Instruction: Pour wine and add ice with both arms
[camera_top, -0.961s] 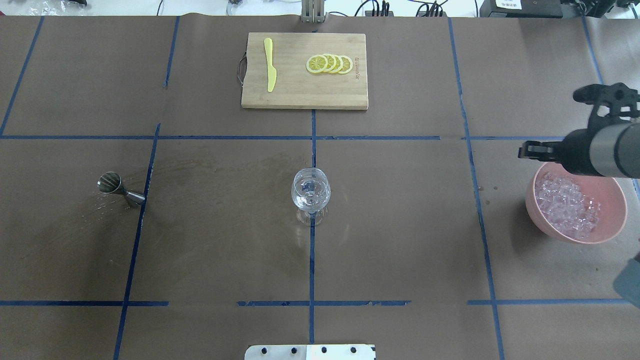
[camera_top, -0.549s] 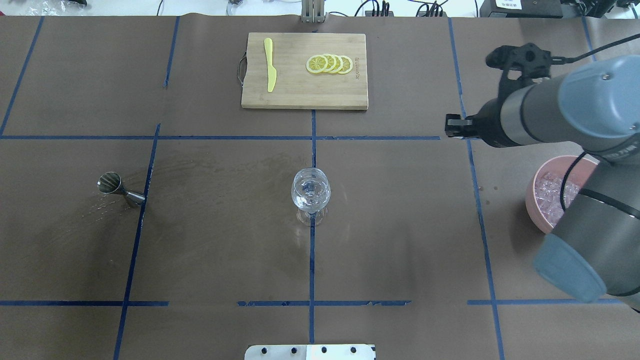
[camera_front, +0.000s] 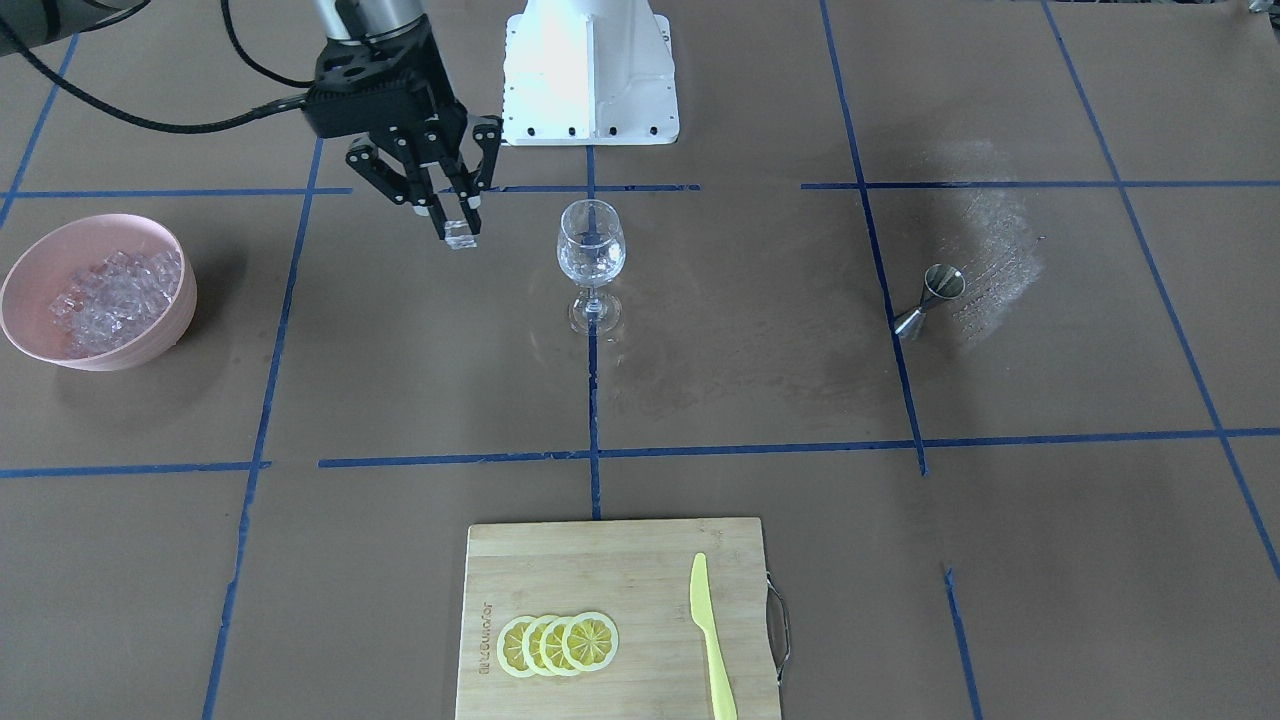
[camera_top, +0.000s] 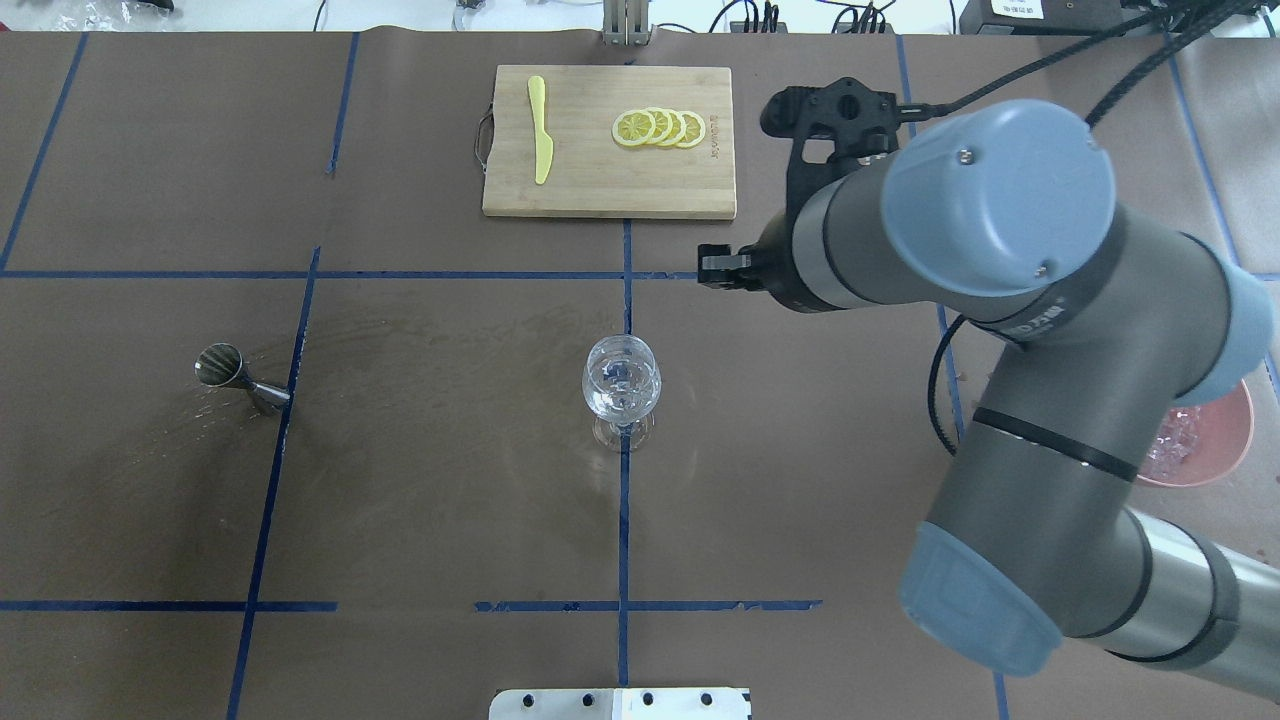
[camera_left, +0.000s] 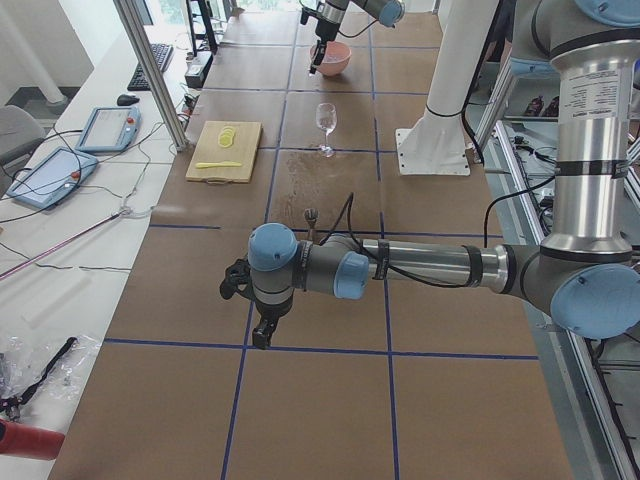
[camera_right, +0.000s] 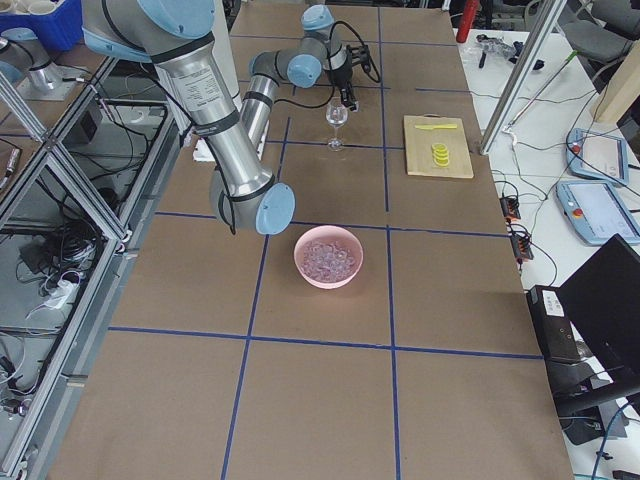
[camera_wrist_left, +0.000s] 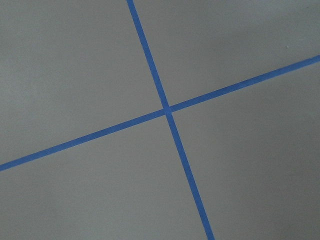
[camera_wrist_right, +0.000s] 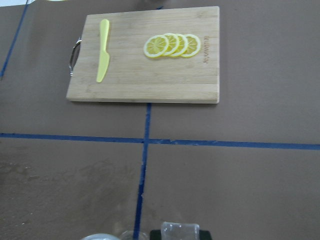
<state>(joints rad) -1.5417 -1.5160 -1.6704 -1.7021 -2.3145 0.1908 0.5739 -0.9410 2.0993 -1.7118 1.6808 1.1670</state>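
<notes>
Right end effector (camera_front: 456, 222) hung above the desk (camera_front: 400, 380), jaws narrow and pinched on one ice cube (camera_front: 461, 237); you could see that cube between the pads at the bottom edge of the right wrist view. It was near the wine glass (camera_front: 591, 255), to the robot's right of it and not touching; the glass stood upright on a blue tape line (camera_front: 593, 400). The rest of the ice (camera_front: 112, 292) lay heaped in the pink bowl (camera_front: 90, 232), well apart at the robot's right end. Left end effector (camera_left: 262, 338) showed only in the left side view, well above the desk; wide or narrow, you could not tell. A steel jigger (camera_front: 930, 297) stood at the robot's left, beside a pale streaked patch (camera_front: 985, 250). On your side lay the cutting board (camera_front: 600, 560), with lemon slices (camera_front: 557, 643) and a yellow knife (camera_front: 710, 630) on it. Desk was covered in brown paper, gridded in tape; white pedestal (camera_front: 590, 70) at the robot's edge; tablets (camera_left: 105, 128) on a side bench.
</notes>
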